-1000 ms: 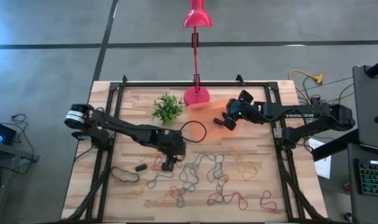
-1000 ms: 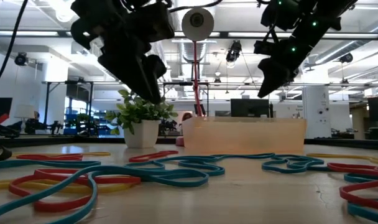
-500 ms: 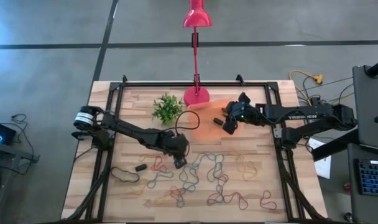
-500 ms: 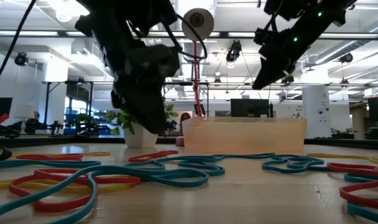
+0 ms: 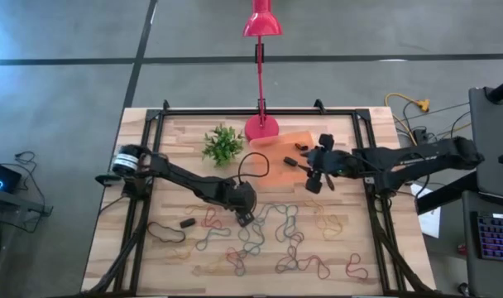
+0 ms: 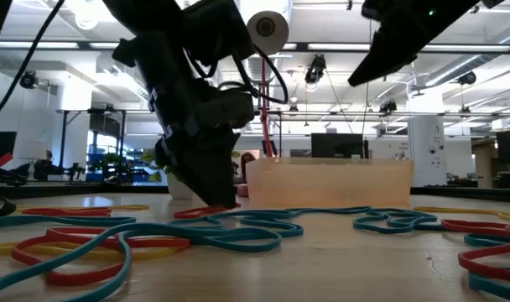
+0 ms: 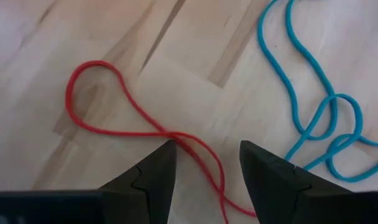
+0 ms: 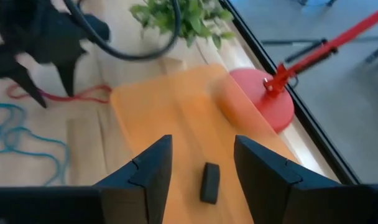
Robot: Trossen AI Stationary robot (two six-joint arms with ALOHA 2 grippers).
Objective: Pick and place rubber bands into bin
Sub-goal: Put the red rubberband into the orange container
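On the wooden table (image 5: 136, 248), the left gripper (image 7: 204, 163) stands part open astride a red rubber band (image 7: 108, 118), holding nothing. It should drop squarely before pinching. The right gripper (image 8: 198, 163), parted and empty, hangs above the bin (image 8: 170, 118).

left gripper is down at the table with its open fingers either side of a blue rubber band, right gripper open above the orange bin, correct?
Not quite. The band between the left gripper's open fingers is red, not blue; the left wrist view shows the blue bands lying off to one side, clear of the fingers. The rest holds: the right gripper is open above the orange bin.
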